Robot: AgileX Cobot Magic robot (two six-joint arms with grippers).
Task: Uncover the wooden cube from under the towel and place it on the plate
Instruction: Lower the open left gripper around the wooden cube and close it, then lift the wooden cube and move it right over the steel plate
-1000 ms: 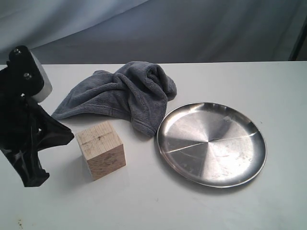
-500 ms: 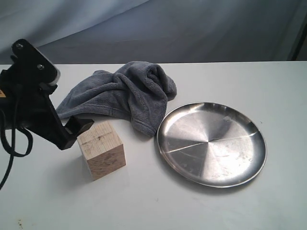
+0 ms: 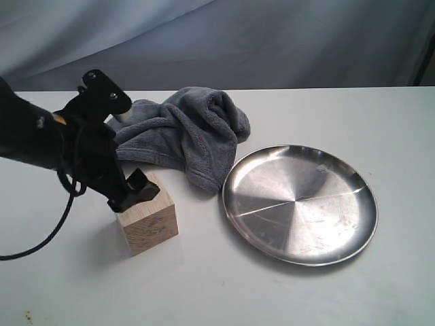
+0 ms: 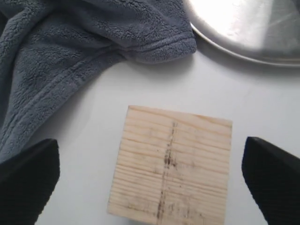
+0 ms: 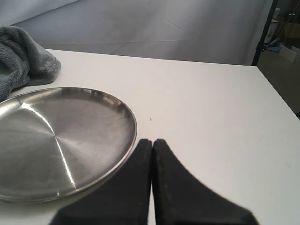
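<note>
One second took the left gripper [image 4: 151, 182] from the left edge of the desk [image 3: 285, 299] to over the bared cube [image 3: 151, 222], jaws spread astride it, grasp-ready; right gripper [image 5: 152, 173] closed, empty.

Pale wooden cube [image 4: 171, 164], ruled with fine parallel grain lines and marked on top with a dark, knotted streak. The table [image 3: 272, 292] is plain white. The fleecy towel [image 3: 183, 132] is a uniform grey-blue. The plate [image 3: 299, 204] is shiny silver steel, streaked with radial reflections. The fingers [image 4: 28, 176] are matt black, the draped backdrop [image 3: 272, 41] a dull blue-grey.
</note>
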